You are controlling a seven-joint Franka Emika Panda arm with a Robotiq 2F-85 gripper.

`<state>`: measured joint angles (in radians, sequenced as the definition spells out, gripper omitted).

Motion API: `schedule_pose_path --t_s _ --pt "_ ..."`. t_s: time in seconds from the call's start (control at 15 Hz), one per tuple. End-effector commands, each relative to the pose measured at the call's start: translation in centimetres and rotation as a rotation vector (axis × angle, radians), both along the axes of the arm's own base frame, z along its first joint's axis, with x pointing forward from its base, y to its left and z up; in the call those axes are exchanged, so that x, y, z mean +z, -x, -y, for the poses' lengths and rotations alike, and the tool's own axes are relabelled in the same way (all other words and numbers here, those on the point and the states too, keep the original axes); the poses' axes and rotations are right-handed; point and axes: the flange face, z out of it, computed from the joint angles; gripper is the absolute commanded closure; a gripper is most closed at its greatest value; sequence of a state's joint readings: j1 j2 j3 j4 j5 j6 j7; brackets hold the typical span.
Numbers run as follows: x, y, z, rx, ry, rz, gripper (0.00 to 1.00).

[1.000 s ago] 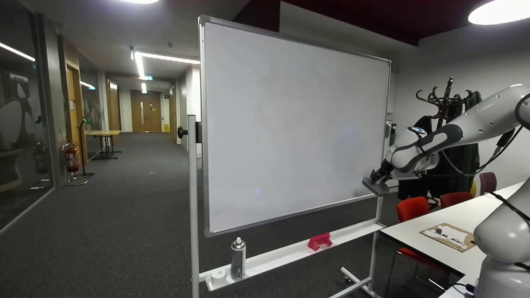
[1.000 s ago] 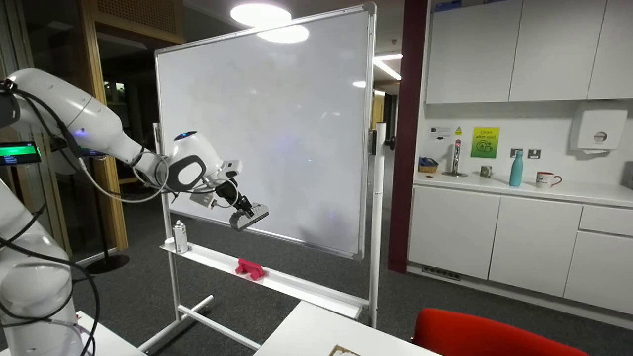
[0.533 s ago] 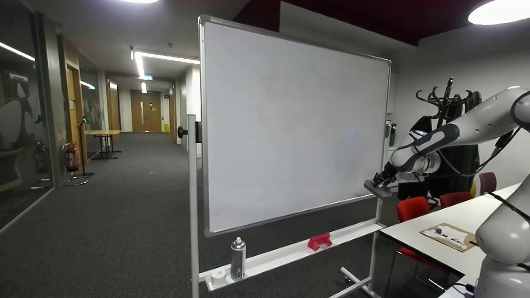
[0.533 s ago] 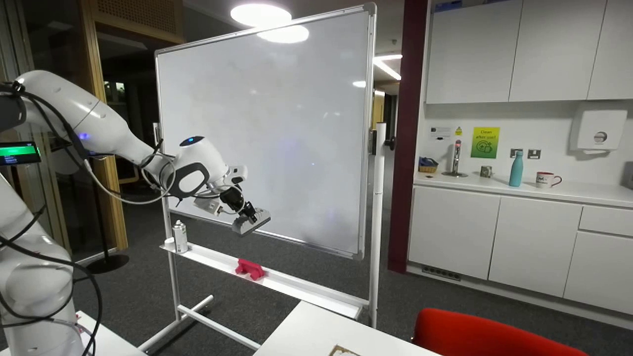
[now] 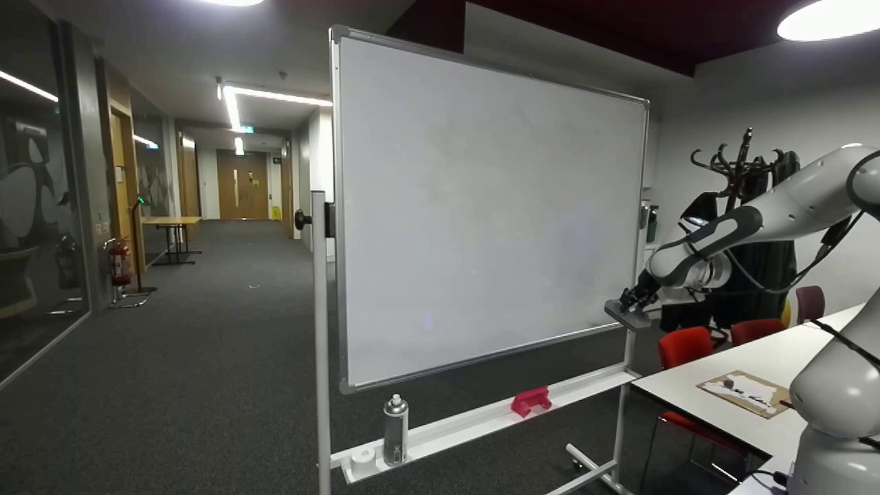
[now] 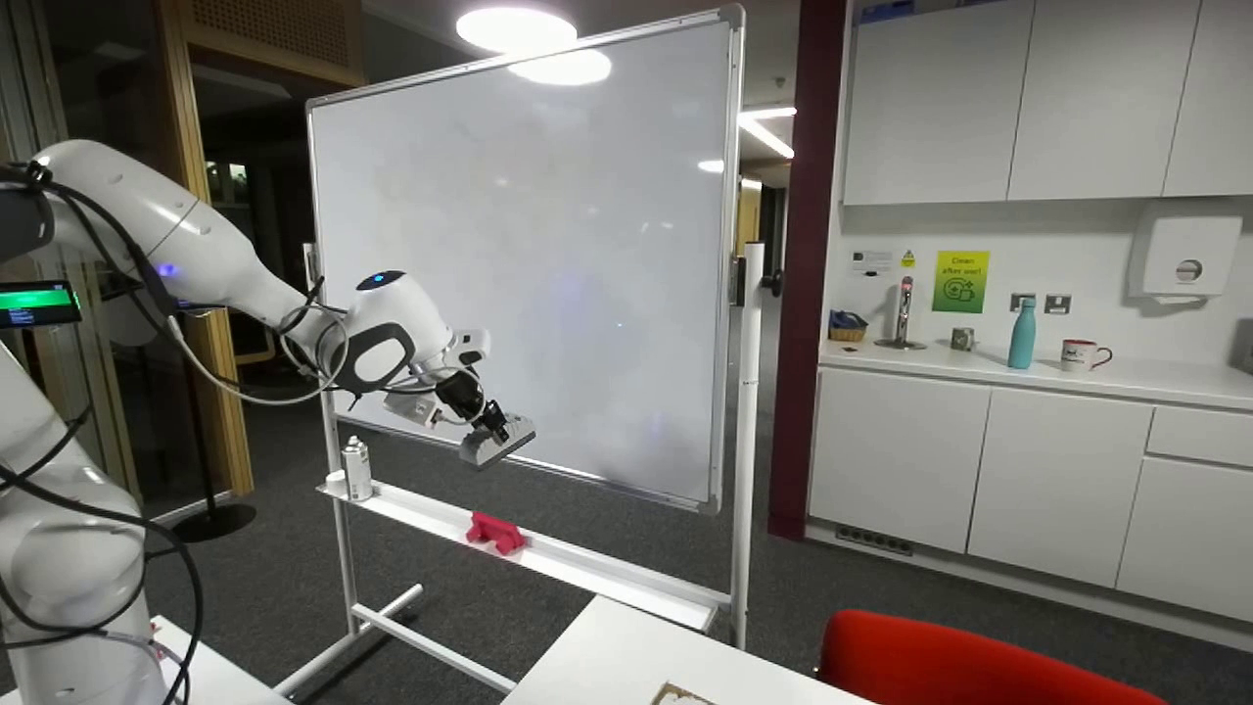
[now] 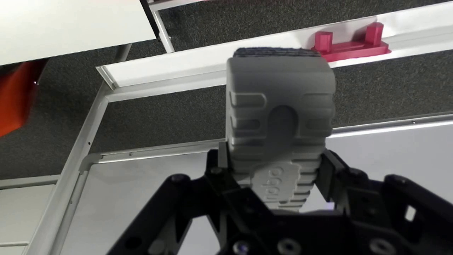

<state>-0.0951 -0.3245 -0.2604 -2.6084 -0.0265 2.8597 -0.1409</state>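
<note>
My gripper (image 7: 276,161) is shut on a grey whiteboard eraser (image 7: 281,79), its black fingers pressing the two long sides. Raised "nobo" lettering shows on the eraser's back, and a strip of dark felt at its far end. In both exterior views the eraser (image 5: 627,315) (image 6: 497,443) hangs tilted in front of the lower edge of the whiteboard (image 5: 495,206) (image 6: 548,264), seemingly apart from it. Faint grey smudges mark the board. Below, on the stand's white ledge (image 5: 467,427), lies a pink-red holder (image 5: 531,401) (image 6: 495,532) (image 7: 354,49) with two upright blocks.
A spray can (image 5: 396,433) (image 6: 357,470) and a white roll (image 5: 362,459) stand at one end of the ledge. A white table (image 5: 715,364) (image 6: 636,651) bearing a piece of cardboard (image 5: 708,386) reaches close to the stand. Red chairs (image 5: 684,348) (image 6: 959,666) are beside it.
Over the first half second the arm's wrist and the held eraser came slightly lower and tilted a little. Since then they look still. The grip is unchanged.
</note>
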Motion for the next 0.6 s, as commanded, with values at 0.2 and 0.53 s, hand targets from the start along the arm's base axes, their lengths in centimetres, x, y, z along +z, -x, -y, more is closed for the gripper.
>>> schedule_pose_path --t_s 0.2,0.53 --pt "-3.6 2.0 5.2 0.057 0.061 -0.056 0.66" --pt "-7.6 4.4 10.5 0.064 0.065 -0.141 0.66"
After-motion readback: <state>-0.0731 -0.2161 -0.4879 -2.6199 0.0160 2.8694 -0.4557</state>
